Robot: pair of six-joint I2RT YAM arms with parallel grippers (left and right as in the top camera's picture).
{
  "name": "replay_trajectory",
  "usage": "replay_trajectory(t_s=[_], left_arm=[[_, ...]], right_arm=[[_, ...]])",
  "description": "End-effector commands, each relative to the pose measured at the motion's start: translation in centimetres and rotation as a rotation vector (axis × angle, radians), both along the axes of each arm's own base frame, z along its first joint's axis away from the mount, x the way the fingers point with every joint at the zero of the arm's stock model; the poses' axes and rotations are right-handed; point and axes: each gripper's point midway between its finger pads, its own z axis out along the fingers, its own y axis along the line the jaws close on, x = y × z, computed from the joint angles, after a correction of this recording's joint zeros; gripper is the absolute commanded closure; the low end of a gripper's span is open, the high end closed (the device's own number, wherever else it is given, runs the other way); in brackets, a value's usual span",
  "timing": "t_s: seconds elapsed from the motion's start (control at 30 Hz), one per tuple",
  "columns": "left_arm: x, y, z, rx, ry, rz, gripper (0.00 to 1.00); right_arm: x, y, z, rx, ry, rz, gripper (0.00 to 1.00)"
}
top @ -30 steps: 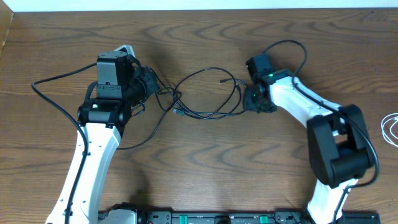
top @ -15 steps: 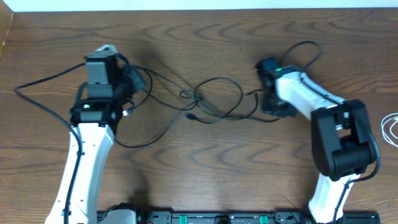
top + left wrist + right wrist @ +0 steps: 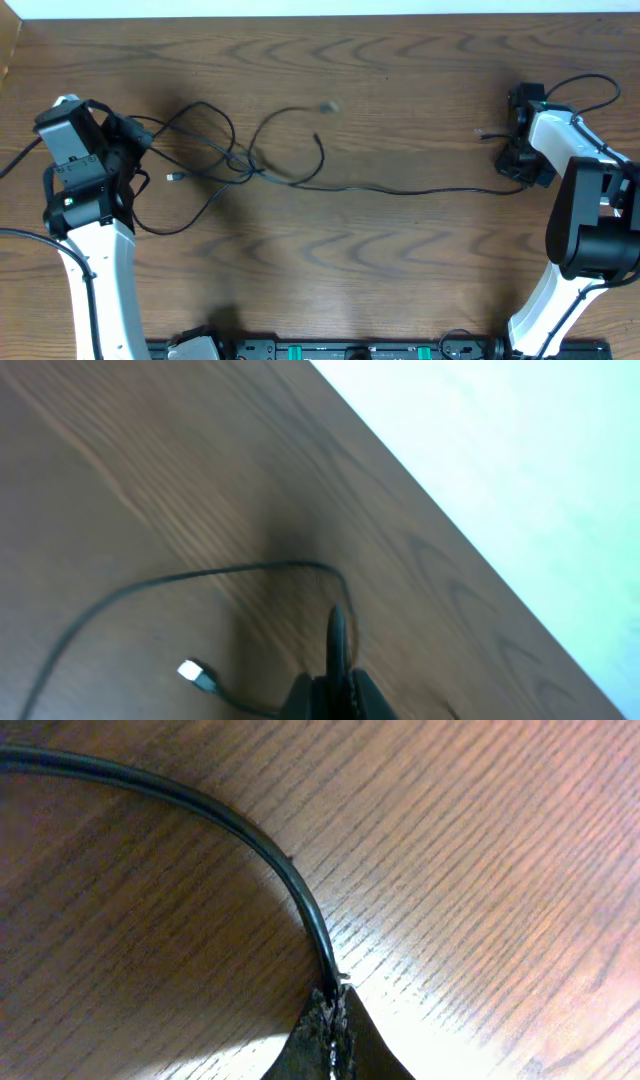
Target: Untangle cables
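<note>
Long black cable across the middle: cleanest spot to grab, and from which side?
Probably the straight run of the long black cable, right of the tangle. It runs alone there with nothing crossing it, so come straight down from above, fingers across its line.

Brown wood-grain table (image 3: 400,270), pale strip (image 3: 300,7) beyond its far edge, black rail (image 3: 330,350) at near edge

- I see the black cables (image 3: 400,190), thin and dark, spread across the middle of the frame.
- A cluster of loose loops (image 3: 243,165) lies left of centre, its strands crossing one another.
- One long strand (image 3: 440,188) runs almost straight from those loops towards the right side.
- A small pale plug end (image 3: 172,177) lies at the left, just below the loops.
- Another end (image 3: 326,105), at upper centre, is too blurred for me to make out.
</note>
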Motion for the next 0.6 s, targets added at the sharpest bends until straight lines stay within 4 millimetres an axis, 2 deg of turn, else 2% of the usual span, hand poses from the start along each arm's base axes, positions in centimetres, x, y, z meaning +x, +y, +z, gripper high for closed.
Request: replay_trajectory(t_s=[0.0, 0.1, 0.27, 0.4, 0.47, 0.57], left_arm=[[0.3, -1.3, 0.4, -0.041, -0.024, -0.069, 0.92], [0.0, 0.1, 0.4, 0.025, -0.01, -0.036, 0.92], [-2.5, 7.7, 1.5, 0.171, 0.0, 0.28, 0.92], [-4.5, 11.6, 2.1, 0.17, -0.026, 0.429, 0.92], [-5.1, 12.1, 1.8, 0.116, -0.037, 0.456, 0.92], [-4.2, 10.4, 1.0, 0.014, -0.047, 0.347, 0.92]], right_arm=[[-0.7, 1.5, -2.9, 0.105, 0.045, 0.038, 0.99], [-0.7, 1.0, -2.9, 0.104, 0.038, 0.025, 0.99], [-1.3, -0.8, -2.9, 0.112, 0.035, -0.032, 0.99], [-1.7, -2.2, -2.9, 0.113, 0.034, -0.064, 0.99], [-1.8, -2.5, -2.9, 0.113, 0.033, -0.074, 0.99], [-1.6, -2.4, -3.0, 0.129, 0.025, -0.063, 0.99]])
